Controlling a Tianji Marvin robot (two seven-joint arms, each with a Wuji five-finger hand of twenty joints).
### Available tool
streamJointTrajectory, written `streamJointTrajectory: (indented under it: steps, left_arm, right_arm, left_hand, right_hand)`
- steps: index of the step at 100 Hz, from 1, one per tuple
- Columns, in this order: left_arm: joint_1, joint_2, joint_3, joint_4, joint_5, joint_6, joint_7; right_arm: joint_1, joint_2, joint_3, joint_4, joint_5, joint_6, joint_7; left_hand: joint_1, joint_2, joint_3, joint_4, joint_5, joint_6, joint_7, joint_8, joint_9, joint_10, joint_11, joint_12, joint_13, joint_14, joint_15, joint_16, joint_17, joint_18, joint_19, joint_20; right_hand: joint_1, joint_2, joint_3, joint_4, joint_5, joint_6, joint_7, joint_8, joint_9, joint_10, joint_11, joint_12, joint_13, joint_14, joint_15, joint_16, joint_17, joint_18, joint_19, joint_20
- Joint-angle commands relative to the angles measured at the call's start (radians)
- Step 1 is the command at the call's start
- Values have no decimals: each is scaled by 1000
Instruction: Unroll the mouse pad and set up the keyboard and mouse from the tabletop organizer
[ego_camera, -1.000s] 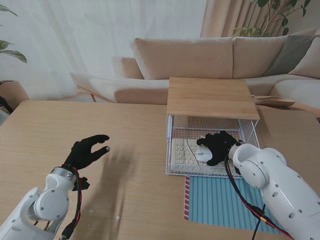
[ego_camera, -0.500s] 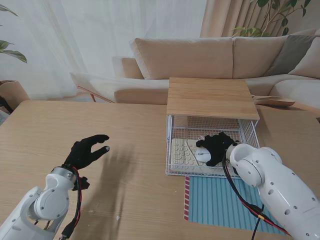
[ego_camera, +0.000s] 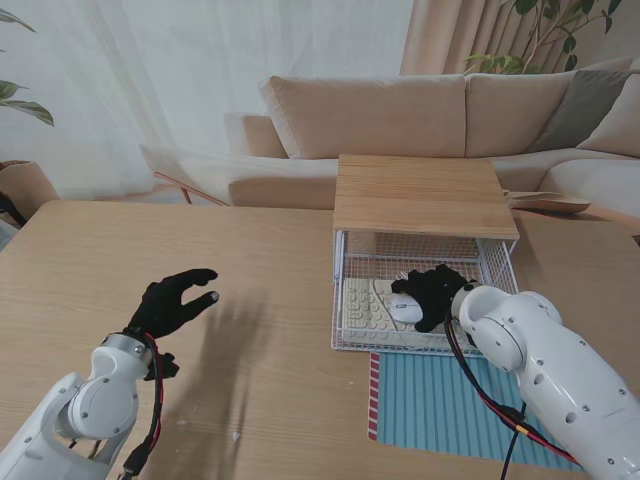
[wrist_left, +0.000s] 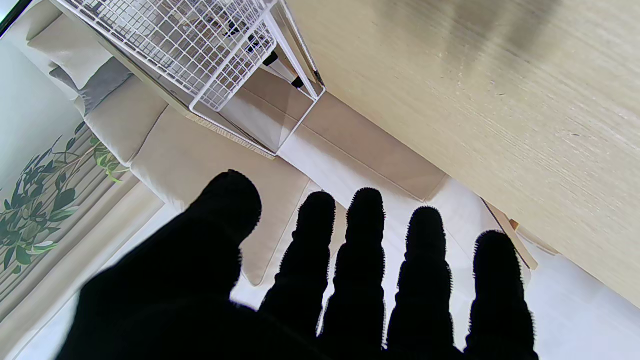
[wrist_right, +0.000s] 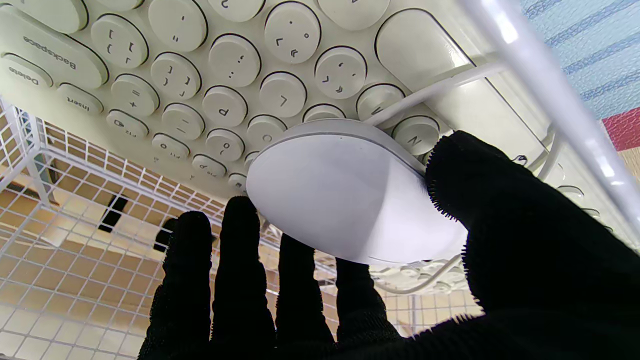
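Stand view: the right hand was reaching into the wire organizer mid-frame, wrapped around the mouse sitting on the keyboard; the mouse pad lay flat at the lower right, ready for it. Left wrist view: the left hand was spread, holding nothing. Right wrist view: thumb and fingers were cupping the mouse, center frame, apparently to lift it.

"Backspace", "Delete", "Insert" on keyboard

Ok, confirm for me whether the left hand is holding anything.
No, the left hand hovers over bare table with its fingers spread and nothing in its grasp.
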Motion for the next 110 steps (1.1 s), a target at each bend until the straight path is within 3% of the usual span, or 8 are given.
streamJointTrajectory:
  steps: [1, 28, 59, 75, 79, 97, 103, 110]
  left_arm:
    - [1, -5, 1, 0, -3, 3, -10]
    - [-2, -5, 2, 3, -5, 4, -10]
    - [-3, -5, 4, 5, -7, 6, -13]
    - [-3, -5, 4, 6, -9, 7, -14]
    - [-3, -5, 4, 6, -9, 7, -14]
    - [-4, -5, 5, 8, -10, 7, -14]
    - [-5, -5, 5, 9, -11, 7, -13]
    - [-6, -5, 6, 10, -12, 7, -13]
  right_arm:
    - [-2, -2, -9, 19, -2, -7, 18]
    - [14, -1, -32, 50, 12, -3, 7]
    - [23, -4, -44, 85, 26, -13, -55]
    - [28, -7, -49, 102, 37, -21, -89]
    - [29, -7, -50, 105, 40, -24, -95]
    - [32, -9, -51, 113, 48, -33, -115]
    - [30, -9, -48, 113, 49, -36, -123]
    - [28, -11, -41, 112, 48, -40, -137]
  left_hand:
    - [5, 2, -5, 33, -29, 5, -10, -8, -20, 24, -12, -10, -24, 2, -6, 14, -18, 19, -27, -5]
    - [5, 2, -6, 33, -29, 5, -11, -8, -20, 23, -13, -10, -23, 3, -6, 14, -17, 19, -26, -4]
    - [6, 3, -5, 33, -29, 5, -11, -8, -21, 25, -12, -10, -21, 4, -6, 14, -15, 23, -25, -3]
    - [6, 3, -5, 33, -30, 6, -11, -8, -21, 23, -12, -10, -20, 6, -6, 14, -15, 23, -25, -3]
    - [6, 3, -6, 33, -30, 6, -11, -8, -23, 23, -12, -10, -19, 7, -6, 15, -15, 23, -25, -3]
    - [6, 3, -6, 33, -31, 6, -12, -9, -22, 23, -12, -10, -20, 8, -7, 15, -14, 26, -25, -2]
    - [6, 2, -7, 33, -30, 5, -12, -9, -23, 23, -12, -10, -19, 9, -7, 15, -14, 26, -25, -2]
    - [6, 2, -7, 33, -29, 5, -12, -9, -23, 24, -12, -10, -19, 8, -8, 15, -14, 26, -25, -2]
  right_hand:
    - [26, -36, 43, 32, 31, 9, 44, 21, -19, -11, 46, 16, 35, -9, 24, 15, 7, 14, 33, -20]
    - [95, -34, 95, 44, 31, 5, 111, 44, 18, -20, 108, 61, 103, -12, 109, 59, 58, 37, 84, -31]
    - [167, -44, 162, 54, 55, 27, 169, 45, 104, -25, 174, 120, 213, -30, 199, 98, 133, 36, 140, -30]
    - [205, -51, 207, 62, 68, 57, 201, 26, 140, -15, 193, 147, 268, -42, 240, 115, 174, 33, 166, -36]
    - [212, -55, 224, 61, 66, 66, 234, -20, 152, -10, 192, 169, 282, -46, 250, 118, 183, 32, 177, -53]
    - [243, -64, 266, 75, 91, 94, 266, -27, 183, 3, 221, 186, 350, -62, 292, 132, 238, 33, 198, -53]
    - [260, -85, 281, 44, 94, 104, 281, -41, 192, 8, 226, 193, 367, -57, 308, 120, 254, 31, 207, -53]
    - [275, -101, 289, 35, 99, 114, 288, -47, 201, 14, 230, 196, 382, -51, 318, 116, 268, 30, 213, -53]
